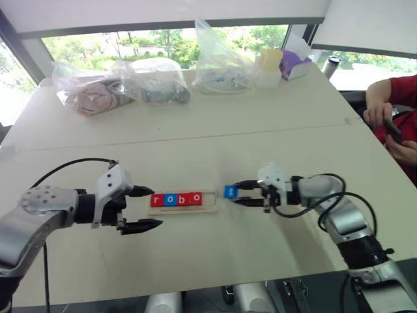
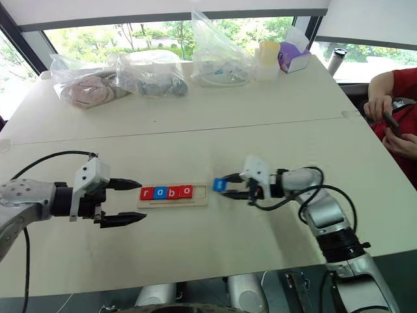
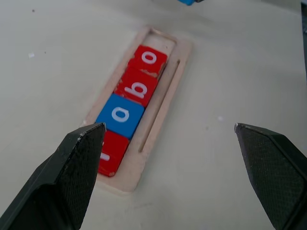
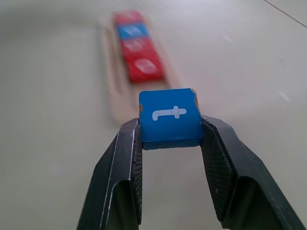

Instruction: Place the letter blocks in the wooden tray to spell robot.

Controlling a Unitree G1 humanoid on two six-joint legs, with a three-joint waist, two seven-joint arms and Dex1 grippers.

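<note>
My right gripper (image 4: 170, 125) is pinching the blue t block (image 4: 170, 117) tight, just beside the open end of the wooden tray (image 1: 210, 207). The tray already has r, o, b, o (image 1: 176, 199) in a row. My left gripper (image 1: 144, 208) hangs wide open by the other end, holding nothing. I think the t could bump the rim, tip, or push the tray away. It could also land turned the wrong way.

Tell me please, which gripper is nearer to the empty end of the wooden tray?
Right. The right gripper holds the blue t block just past the empty end of the wooden tray. The left gripper waits open at the opposite end, by the r.
</note>
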